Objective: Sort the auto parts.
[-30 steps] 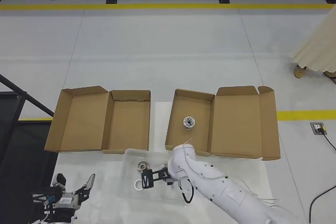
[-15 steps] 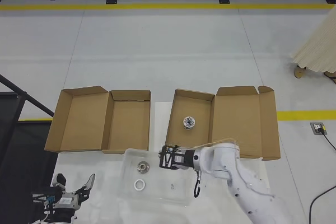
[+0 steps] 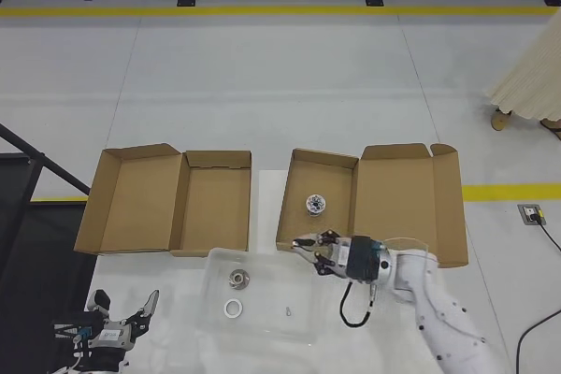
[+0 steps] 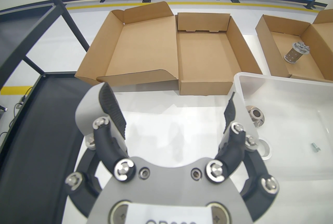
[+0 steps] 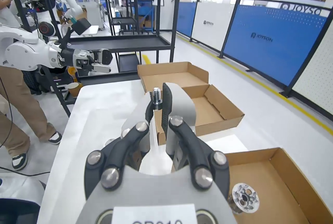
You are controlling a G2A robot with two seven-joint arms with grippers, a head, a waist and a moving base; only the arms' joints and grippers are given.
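Swung clear of the plastic bin within the last second, the right gripper now hangs at the near wall of the right cardboard box, clenched on a threaded bolt. Nearest, the left gripper sits over the table's near left corner, fingers spread and holding nothing. Beyond it, the bin holds a flanged bushing, a white ring and a small screw, all apart. Farther on, a perforated metal cylinder lies in the right box, with the left cardboard box alongside.
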